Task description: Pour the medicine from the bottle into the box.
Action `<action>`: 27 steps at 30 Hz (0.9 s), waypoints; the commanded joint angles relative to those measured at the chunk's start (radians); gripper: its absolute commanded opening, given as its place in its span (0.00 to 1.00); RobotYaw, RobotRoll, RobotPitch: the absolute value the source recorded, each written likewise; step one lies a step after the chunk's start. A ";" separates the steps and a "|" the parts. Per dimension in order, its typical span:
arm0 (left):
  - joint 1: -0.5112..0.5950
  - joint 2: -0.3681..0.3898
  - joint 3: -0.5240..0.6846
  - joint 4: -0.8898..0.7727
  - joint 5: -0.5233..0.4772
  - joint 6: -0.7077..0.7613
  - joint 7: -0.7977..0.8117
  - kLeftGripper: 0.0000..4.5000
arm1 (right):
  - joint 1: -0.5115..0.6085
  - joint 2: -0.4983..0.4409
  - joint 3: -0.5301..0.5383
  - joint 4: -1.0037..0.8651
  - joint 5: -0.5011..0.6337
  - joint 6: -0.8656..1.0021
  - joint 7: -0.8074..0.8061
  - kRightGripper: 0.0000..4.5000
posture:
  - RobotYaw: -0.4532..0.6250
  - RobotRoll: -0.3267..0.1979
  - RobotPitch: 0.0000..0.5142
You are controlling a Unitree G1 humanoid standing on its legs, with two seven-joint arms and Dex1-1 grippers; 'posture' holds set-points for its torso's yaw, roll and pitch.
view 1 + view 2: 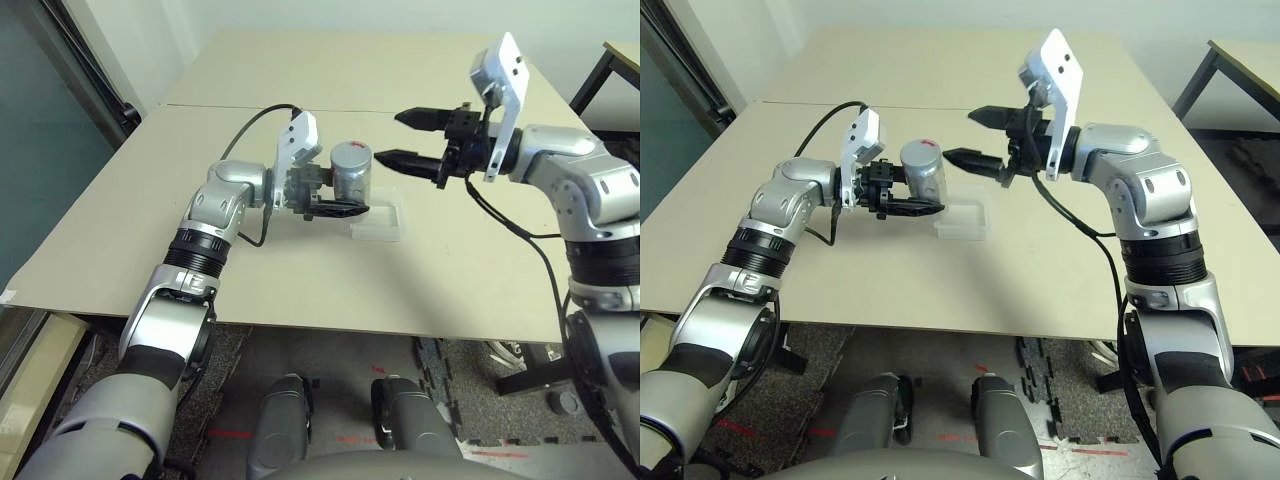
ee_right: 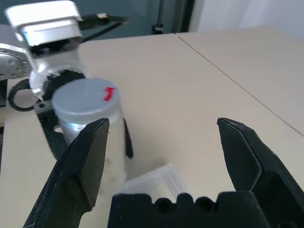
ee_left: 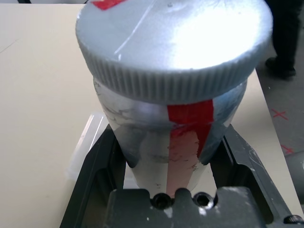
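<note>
I have the small silver-grey cylindrical bottle standing upright above the table, clamped low on its body between the two black fingers of my left gripper. A red vertical stripe runs down its label, and its ribbed grey cap is on (with a small red mark on the flat top). The shallow square box of clear plastic lies flat on the beige table, just beside and slightly below the bottle, on the side toward my right arm. I cannot make out any pills, in the bottle or in the box.
</note>
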 commanded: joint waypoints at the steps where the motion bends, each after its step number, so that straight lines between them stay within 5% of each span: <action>1: 0.004 0.009 0.001 -0.011 0.000 0.005 -0.002 0.60 | 0.014 -0.026 -0.022 -0.006 0.013 0.012 0.014 1.00 | 0.39 0.62 0.14; 14: -0.038 0.001 0.007 0.059 0.011 -0.028 0.002 0.60 | 0.033 -0.010 0.006 -0.174 0.105 0.125 0.023 1.00 | 0.38 0.62 0.13; 27: -0.052 -0.025 -0.008 0.085 0.020 -0.050 -0.007 0.60 | -0.036 0.102 0.087 -0.129 0.055 0.083 -0.028 1.00 | 0.38 0.62 0.12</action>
